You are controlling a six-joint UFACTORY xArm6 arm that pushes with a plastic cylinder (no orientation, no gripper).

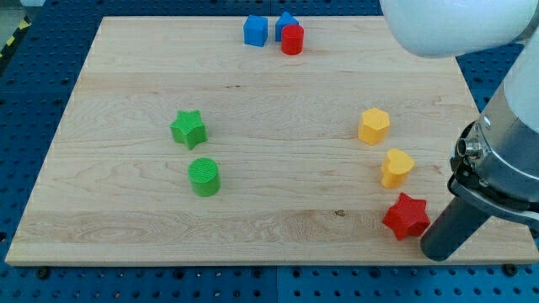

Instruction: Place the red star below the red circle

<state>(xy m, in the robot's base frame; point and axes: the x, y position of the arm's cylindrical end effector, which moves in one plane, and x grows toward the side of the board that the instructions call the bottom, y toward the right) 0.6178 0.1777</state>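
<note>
1. My end effector is a straight dark rod with no jaws, so it neither opens nor closes and has hold of nothing; my tip rests on the worktop near the corner at the view's bottom right.
2. The red star lies just beside my tip, at about 10 o'clock from it. I cannot tell whether the two are touching or a sliver apart.
3. The red circle stands well apart from the star, near the edge at the view's top, roughly at 11 o'clock from my tip.
4. A blue cube sits just at 9 o'clock of the red circle, and a second blue block, its shape partly hidden, is tucked behind the circle at about 11 o'clock, seemingly touching it.
5. A yellow heart lies near the star, at 12 o'clock from it, and a yellow hexagon sits a little farther on, at about 11 o'clock from the heart.
6. On the view's left half, a green star and a green circle lie near each other, the circle at about 5 o'clock from the star; both are well apart from my tip.
</note>
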